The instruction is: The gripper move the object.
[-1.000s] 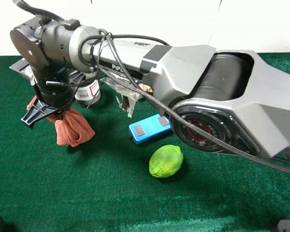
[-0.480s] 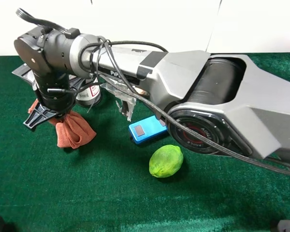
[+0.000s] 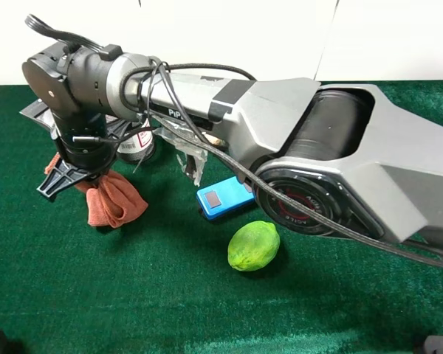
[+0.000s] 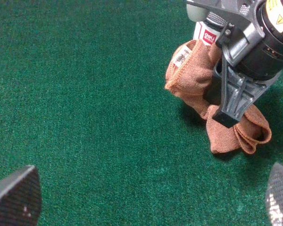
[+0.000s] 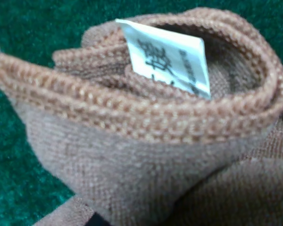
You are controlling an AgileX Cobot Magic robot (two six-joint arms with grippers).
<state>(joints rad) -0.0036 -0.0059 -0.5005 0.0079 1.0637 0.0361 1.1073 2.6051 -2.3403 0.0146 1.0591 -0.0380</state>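
The right gripper [image 3: 77,173] is clamped on the bunched cloth [image 3: 112,203] at the mat's [image 3: 133,295] left side, the cloth hanging straight beneath it with its tail touching the mat, while the left gripper [image 4: 146,197] sits wide open and empty.

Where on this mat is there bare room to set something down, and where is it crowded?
Free: the wide strip of green mat in front of the lime and the brown cloth, and the patch left of the cloth. Crowded: the back, where labelled bottle, clear wrapper and blue box sit under the right arm.
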